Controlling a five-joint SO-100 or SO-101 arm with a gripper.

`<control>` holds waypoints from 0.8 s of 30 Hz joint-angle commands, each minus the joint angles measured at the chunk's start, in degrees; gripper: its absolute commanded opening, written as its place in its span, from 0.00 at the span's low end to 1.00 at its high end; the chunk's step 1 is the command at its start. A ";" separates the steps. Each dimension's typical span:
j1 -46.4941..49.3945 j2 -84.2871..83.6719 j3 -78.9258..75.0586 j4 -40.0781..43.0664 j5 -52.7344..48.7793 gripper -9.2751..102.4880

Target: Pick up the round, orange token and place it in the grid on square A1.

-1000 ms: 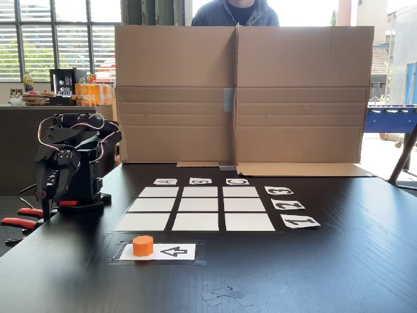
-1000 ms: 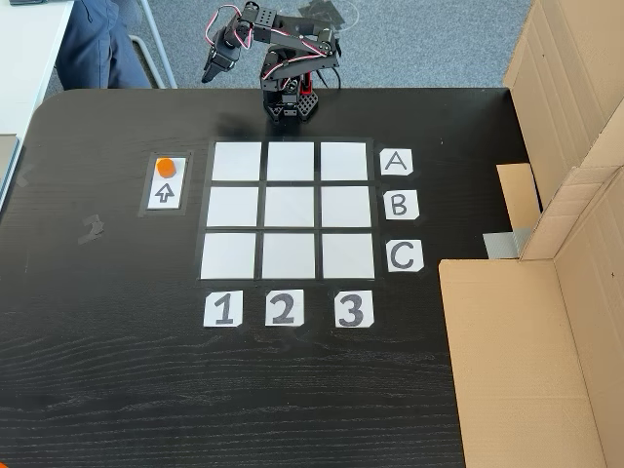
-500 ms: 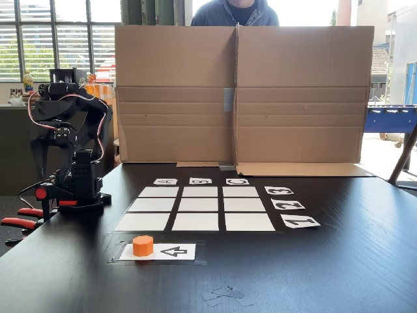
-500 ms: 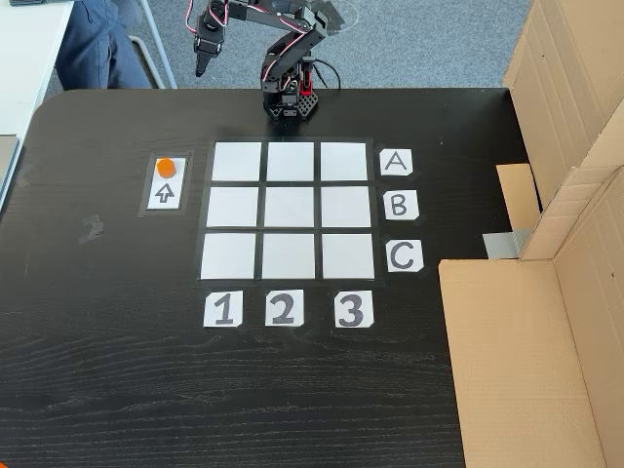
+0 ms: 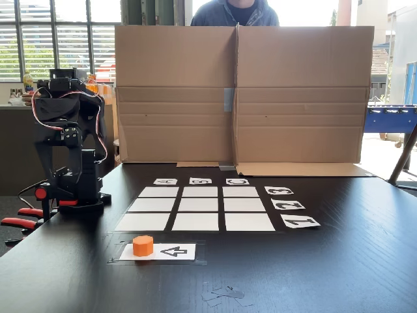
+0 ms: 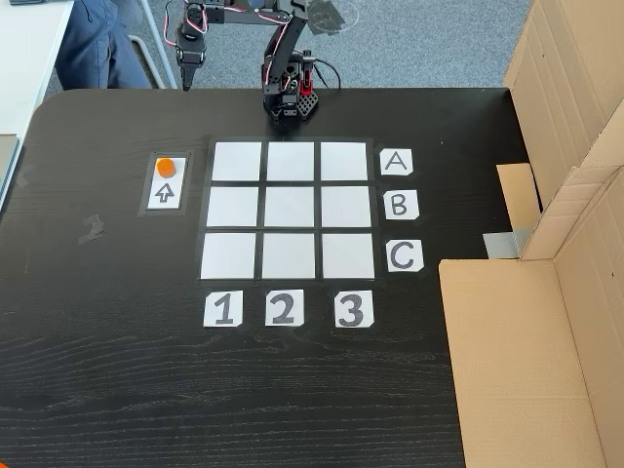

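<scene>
The orange token (image 5: 143, 245) (image 6: 166, 166) stands on a white card with a black arrow, beside the grid (image 5: 195, 205) (image 6: 288, 210). Square A1 (image 5: 142, 222) (image 6: 236, 161) is the bare corner cell nearest the token, in line with the A and 1 labels. The arm (image 5: 65, 111) stands raised over its base at the table's edge. My gripper (image 6: 185, 83) hangs point-down beyond that edge, well above and behind the token, with its fingers partly open and nothing in them.
A folded cardboard wall (image 5: 238, 94) (image 6: 556, 195) lines the side of the table opposite the arrow card. A person (image 5: 236, 12) sits behind it. Red clamps (image 5: 23, 218) grip the table edge near the arm's base. Small paper scraps (image 5: 223, 293) lie near the front edge.
The arm unfolded upward from a low crouch and swung its gripper sideways toward the token's side of the table. The token has stayed on the arrow card.
</scene>
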 commanded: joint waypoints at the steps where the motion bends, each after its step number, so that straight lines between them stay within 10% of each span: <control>1: -3.34 -2.90 -4.48 0.18 1.05 0.22; 24: -15.73 -25.84 -21.27 -0.44 1.49 0.32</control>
